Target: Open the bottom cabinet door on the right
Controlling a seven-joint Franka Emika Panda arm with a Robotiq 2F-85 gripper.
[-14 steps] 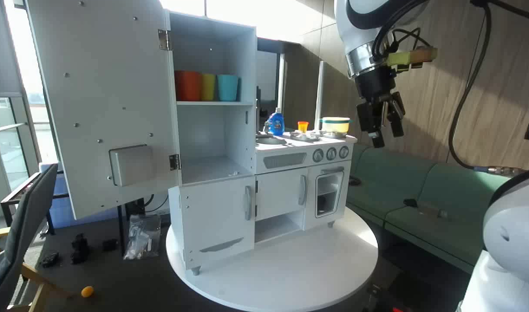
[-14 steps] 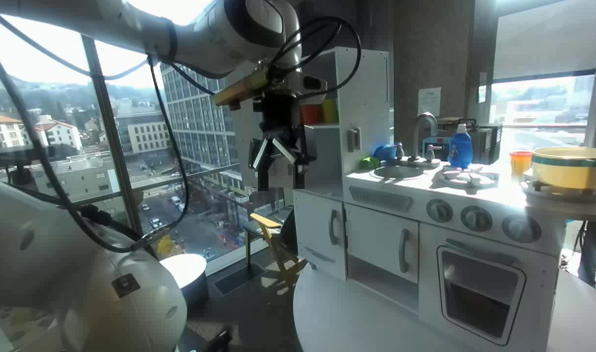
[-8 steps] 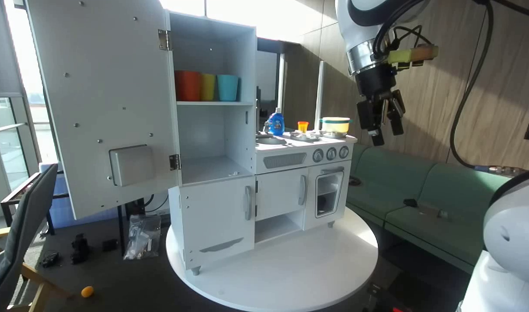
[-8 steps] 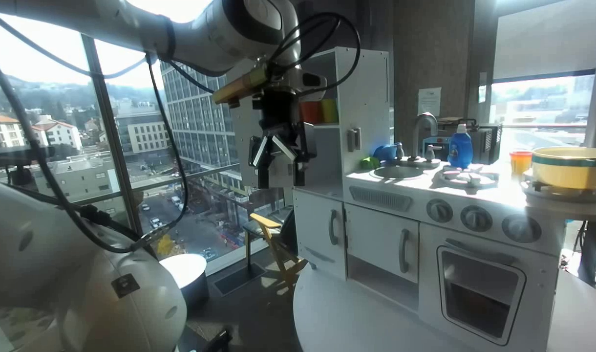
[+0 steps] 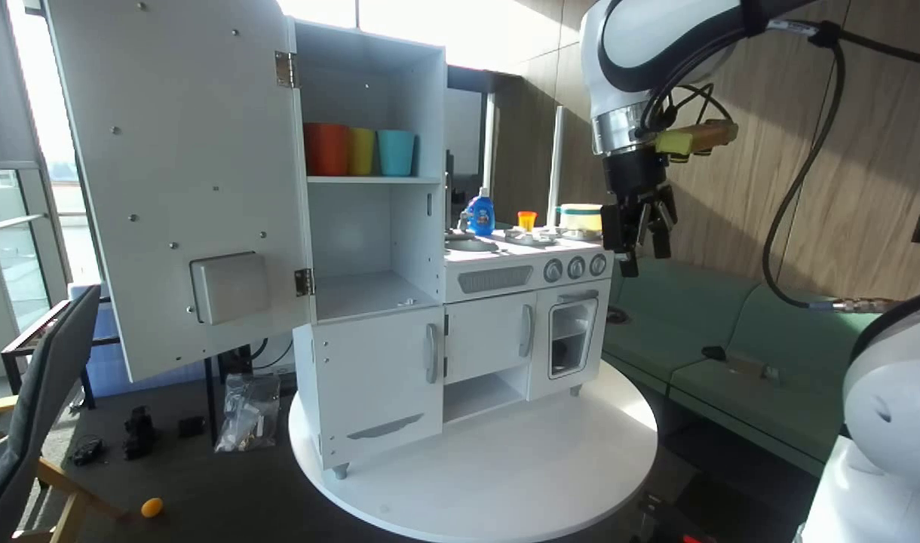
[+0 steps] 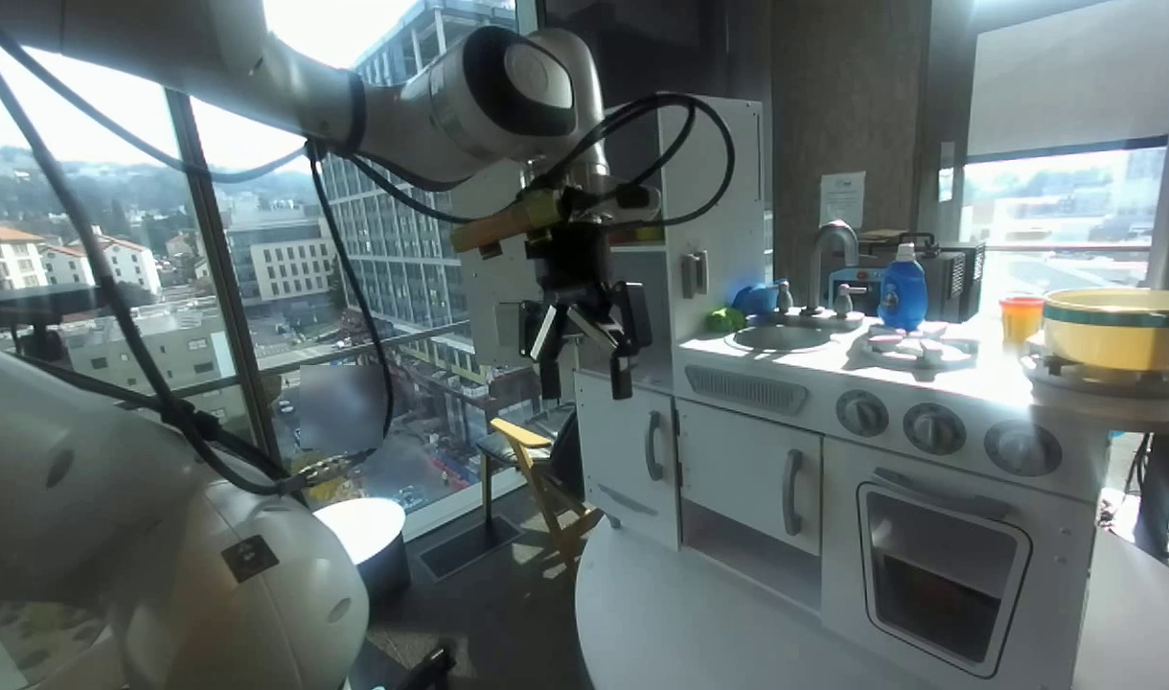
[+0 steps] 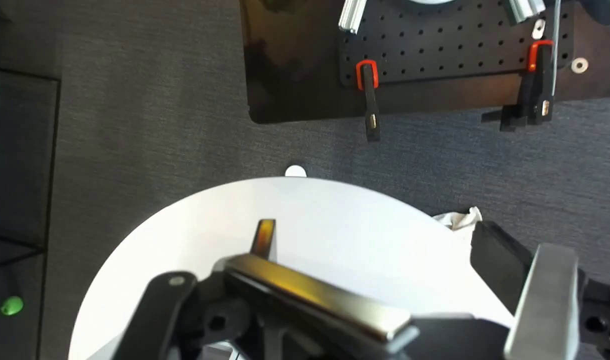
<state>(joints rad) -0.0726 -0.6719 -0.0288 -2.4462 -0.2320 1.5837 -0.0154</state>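
Note:
The bottom cabinet door (image 5: 486, 339) is a white oven-style door with a window and a grey handle, under the stove knobs. It is shut, beside an open low shelf, and shows also in an exterior view (image 6: 743, 470). It is out of view in the wrist view. My gripper (image 5: 645, 256) is open and empty, its fingers pointing down, in the air apart from the kitchen. In an exterior view the gripper (image 6: 586, 379) appears left of the door and higher. In the wrist view the gripper's fingers (image 7: 382, 252) are spread wide above the white round table (image 7: 325, 215).
The tall door (image 5: 173, 151) stands wide open. A lower left door (image 5: 377, 377) and a small plain door are shut beside the oven door. A yellow pot (image 6: 1111, 335) and blue bottle (image 6: 903, 292) stand on the counter. Clamps (image 7: 370, 105) sit near the robot base.
Over the last half second my gripper has moved down and closer to the kitchen, leftward in an exterior view. It stays open. The doors have not moved.

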